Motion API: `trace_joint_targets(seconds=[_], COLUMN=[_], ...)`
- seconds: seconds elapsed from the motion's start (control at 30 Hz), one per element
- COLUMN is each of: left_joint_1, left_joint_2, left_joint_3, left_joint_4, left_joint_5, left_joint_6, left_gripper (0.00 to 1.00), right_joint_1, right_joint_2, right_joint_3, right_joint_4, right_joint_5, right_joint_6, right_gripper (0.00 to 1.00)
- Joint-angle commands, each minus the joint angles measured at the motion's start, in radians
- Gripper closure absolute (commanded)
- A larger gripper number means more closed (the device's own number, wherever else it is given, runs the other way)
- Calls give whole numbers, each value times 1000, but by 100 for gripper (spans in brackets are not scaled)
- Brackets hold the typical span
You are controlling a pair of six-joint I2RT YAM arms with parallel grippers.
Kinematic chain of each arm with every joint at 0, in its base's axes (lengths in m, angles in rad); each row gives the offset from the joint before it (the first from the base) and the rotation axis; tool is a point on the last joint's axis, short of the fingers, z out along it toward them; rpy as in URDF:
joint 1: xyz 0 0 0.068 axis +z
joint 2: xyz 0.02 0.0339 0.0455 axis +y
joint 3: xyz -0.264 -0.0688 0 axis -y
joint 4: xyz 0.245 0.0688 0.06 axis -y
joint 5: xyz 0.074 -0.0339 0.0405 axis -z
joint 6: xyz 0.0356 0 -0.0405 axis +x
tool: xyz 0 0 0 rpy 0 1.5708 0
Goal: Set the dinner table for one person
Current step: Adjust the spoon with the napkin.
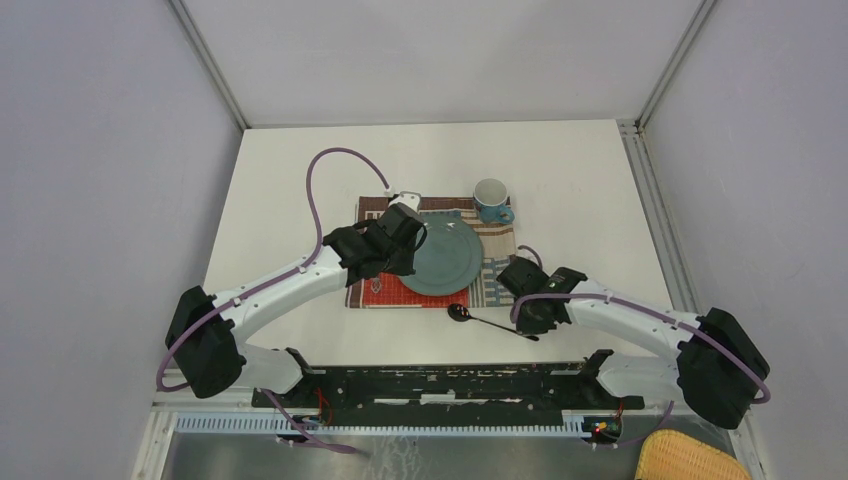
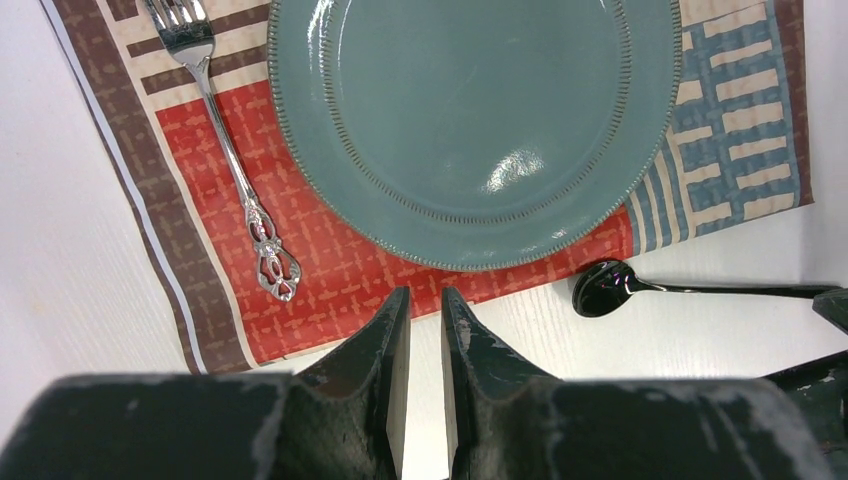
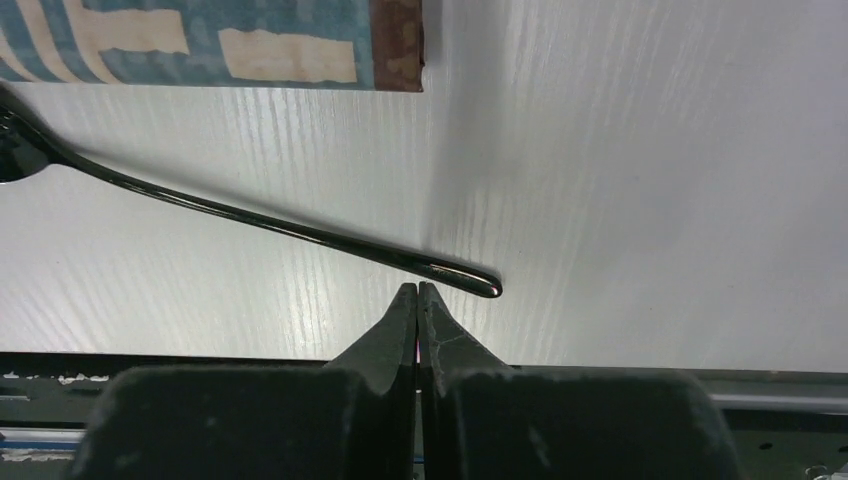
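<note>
The white dinner table point(image 1: 585, 170) bears a striped patchwork placemat point(image 1: 376, 292) with a teal plate point(image 1: 452, 258) on it. A silver fork point(image 2: 226, 152) lies on the placemat left of the plate point(image 2: 470, 120); my left arm hides it in the top view. A black spoon point(image 1: 492, 322) lies on the bare table in front of the placemat. A blue mug point(image 1: 491, 199) stands behind the plate's right side. My left gripper point(image 2: 425, 292) hovers over the plate's left edge, slightly open and empty. My right gripper point(image 3: 417, 287) is shut and empty, its tips just short of the spoon's handle end point(image 3: 470, 281).
Metal rails run along the table's right side point(image 1: 655, 230) and near edge. A black frame point(image 1: 450, 385) spans the front between the arm bases. A yellow woven basket point(image 1: 690, 456) sits off the table at the front right. A purple cable point(image 1: 325, 170) loops above the left arm.
</note>
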Motion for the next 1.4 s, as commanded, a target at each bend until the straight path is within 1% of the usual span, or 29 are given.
trace_joint_targets(seconds=[0.0, 0.13, 0.17, 0.3, 0.4, 0.47, 0.53, 0.67, 0.73, 0.9, 1.03, 1.17, 1.37], left_joint_1=[7, 9, 13, 58, 140, 204, 265, 347, 387, 515, 595, 645, 661], left_joint_2=[-7, -21, -26, -55, -102, -129, -141, -136, -128, -118, -103, -82, -89], left_joint_3=[5, 5, 5, 3, -32, -60, -79, -83, -82, -120, -143, -139, -137], left_joint_4=[41, 39, 38, 34, 62, 77, 81, 80, 85, 152, 191, 205, 209], left_joint_5=[3, -8, -11, -5, 62, 76, 80, 67, 64, 194, 269, 317, 337], left_joint_6=[18, 23, 26, 24, -6, -36, -54, -44, -32, -19, -12, -8, -1], left_gripper=[76, 76, 75, 74, 72, 67, 65, 60, 56, 55, 54, 54, 54], right_joint_1=[17, 27, 27, 28, 28, 28, 28, 28, 28, 28, 28, 28, 28], right_joint_2=[-22, -7, 11, 105, 165, 201, 231, 254, 249, 213, 203, 217, 304], right_joint_3=[87, 185, 214, 334, 411, 451, 473, 459, 436, 361, 321, 335, 395], right_joint_4=[-58, -80, -87, -132, -162, -169, -171, -138, -113, -30, 20, 26, 0], right_joint_5=[47, 47, 40, 3, -13, -18, -46, -104, -131, -171, -206, -227, -255], right_joint_6=[-9, -135, -170, -311, -406, -456, -499, -527, -538, -553, -539, -542, -594], right_gripper=[95, 80, 79, 77, 77, 77, 76, 75, 74, 72, 71, 70, 68])
